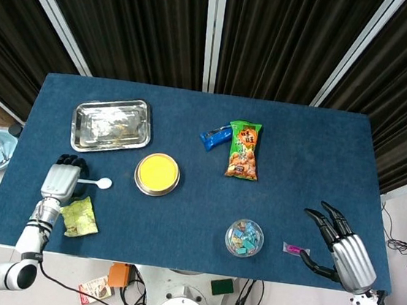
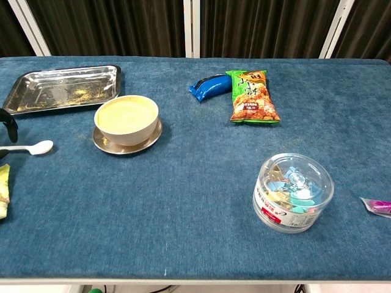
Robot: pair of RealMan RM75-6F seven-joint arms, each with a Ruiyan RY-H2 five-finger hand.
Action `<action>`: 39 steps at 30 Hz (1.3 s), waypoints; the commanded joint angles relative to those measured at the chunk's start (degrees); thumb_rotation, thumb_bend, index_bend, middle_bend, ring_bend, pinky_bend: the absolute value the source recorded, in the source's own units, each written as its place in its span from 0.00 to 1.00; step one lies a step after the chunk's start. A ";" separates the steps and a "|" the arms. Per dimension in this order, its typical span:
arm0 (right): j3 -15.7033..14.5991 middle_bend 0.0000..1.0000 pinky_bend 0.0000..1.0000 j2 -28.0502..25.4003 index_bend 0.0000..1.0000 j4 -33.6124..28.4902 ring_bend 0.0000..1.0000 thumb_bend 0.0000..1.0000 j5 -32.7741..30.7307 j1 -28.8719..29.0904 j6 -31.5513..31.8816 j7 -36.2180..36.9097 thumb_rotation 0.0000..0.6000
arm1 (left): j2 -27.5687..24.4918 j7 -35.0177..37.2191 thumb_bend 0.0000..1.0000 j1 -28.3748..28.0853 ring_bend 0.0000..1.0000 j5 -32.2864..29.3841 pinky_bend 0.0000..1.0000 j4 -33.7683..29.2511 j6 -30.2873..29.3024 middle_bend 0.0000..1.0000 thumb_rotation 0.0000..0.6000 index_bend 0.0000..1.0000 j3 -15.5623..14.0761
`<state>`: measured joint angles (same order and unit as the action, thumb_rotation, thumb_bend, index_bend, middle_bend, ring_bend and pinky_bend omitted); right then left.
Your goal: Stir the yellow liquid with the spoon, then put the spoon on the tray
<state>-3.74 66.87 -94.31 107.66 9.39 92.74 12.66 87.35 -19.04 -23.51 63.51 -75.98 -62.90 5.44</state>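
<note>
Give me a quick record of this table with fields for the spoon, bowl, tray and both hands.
spoon: white spoon flat on the cloth, left of the bowl
bowl: bowl of yellow liquid on a saucer, nothing in it
tray: steel tray at rear left, no spoon on it
left hand: left hand over the spoon's handle; grip unclear
right hand: right hand open, holding nothing, near front right edge
</note>
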 commanded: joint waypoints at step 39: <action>0.13 0.17 0.13 -0.23 0.12 0.05 0.03 0.30 -0.69 -0.01 -0.40 0.22 1.00 | -1.26 -0.76 0.47 0.27 0.14 2.24 0.13 -1.24 -1.96 0.26 1.00 0.56 0.75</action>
<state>-3.61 66.64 -94.26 106.96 9.39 92.34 12.89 86.79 -19.41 -23.45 65.16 -76.42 -64.09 6.13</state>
